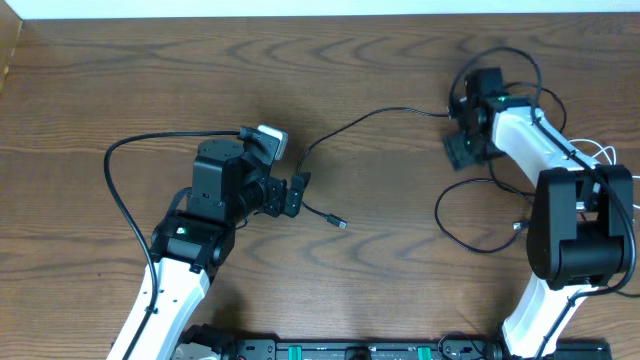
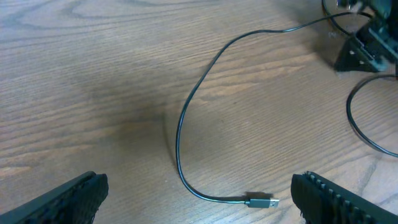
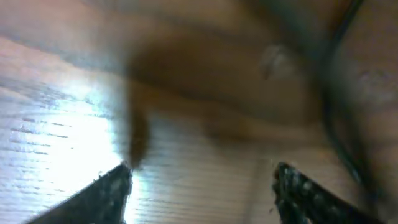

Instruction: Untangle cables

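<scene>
From up top I see the long thin black cable (image 1: 372, 116) lying loose on the brown wood-grain bench (image 1: 150, 80). It runs from beside the right arm's fingers (image 3: 106, 193), arcs left across the middle, then bends down and ends in a small metal-tipped plug (image 1: 340, 223) just right of the left arm's fingers (image 2: 74, 196). Through the left wrist camera those fingers stand wide apart with nothing between the pads. The cable curves down the bench ahead of them, and its plug lies flat near the right-hand finger without touching it. More black cable makes an open loop (image 1: 455, 225) on the bench between the right arm's wrist and its base. A thin white cord (image 1: 605, 152) shows at the far right edge, partly hidden behind that arm. The right wrist picture is badly blurred. I can make out its two fingers spread apart low over the wood with nothing caught between them, and a dark smear on the right that may be cable, though I cannot tell.
</scene>
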